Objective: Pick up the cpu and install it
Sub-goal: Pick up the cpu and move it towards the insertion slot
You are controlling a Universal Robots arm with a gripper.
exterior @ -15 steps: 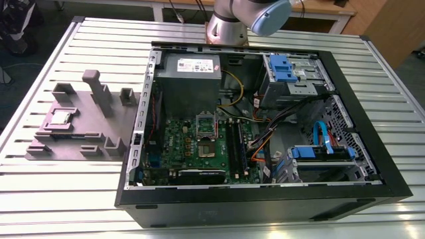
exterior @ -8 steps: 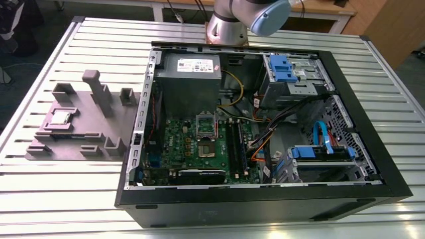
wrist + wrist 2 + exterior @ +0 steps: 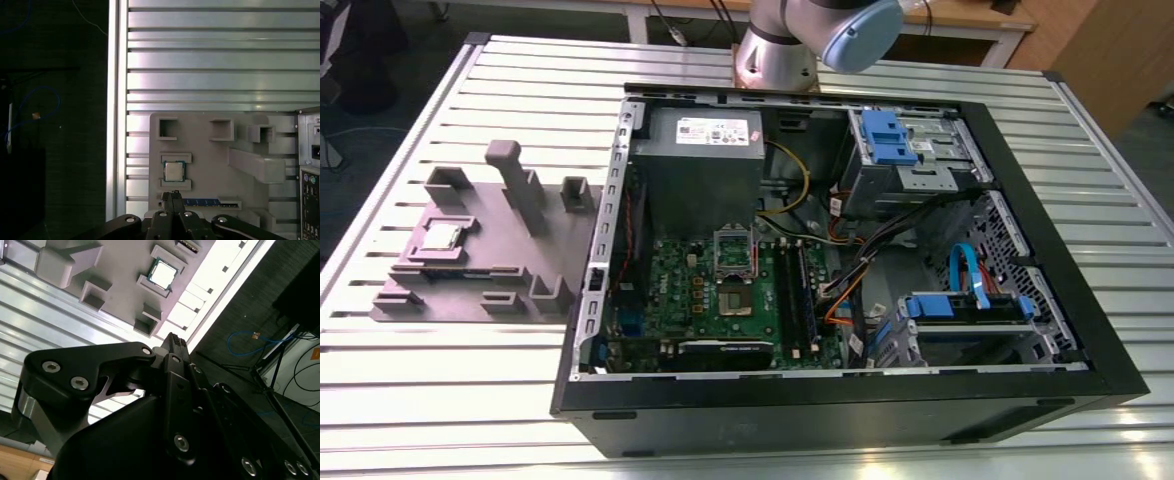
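Observation:
The cpu [image 3: 444, 236] is a small silvery square chip lying flat in a recess of the grey fixture [image 3: 494, 255] on the slatted table, at the exterior view's left. Both wrist views show it from above, cpu [image 3: 173, 171] and cpu [image 3: 163, 274], in its pocket of the fixture [image 3: 210, 155]. My gripper [image 3: 172, 194] hangs well above the fixture, apart from the chip, its dark fingers closed together with nothing between them, as the gripper [image 3: 175, 340] also shows. The green motherboard [image 3: 720, 300] with its metal-framed socket [image 3: 735, 257] lies inside the open computer case.
The open black case [image 3: 854, 400] holds a power supply [image 3: 700, 135], blue drive cages [image 3: 967, 308] and loose cables. Tall grey fixture posts [image 3: 514, 180] stand near the cpu. A narrow blue board [image 3: 202, 202] sits in a fixture slot. The table edge [image 3: 116, 100] borders dark floor.

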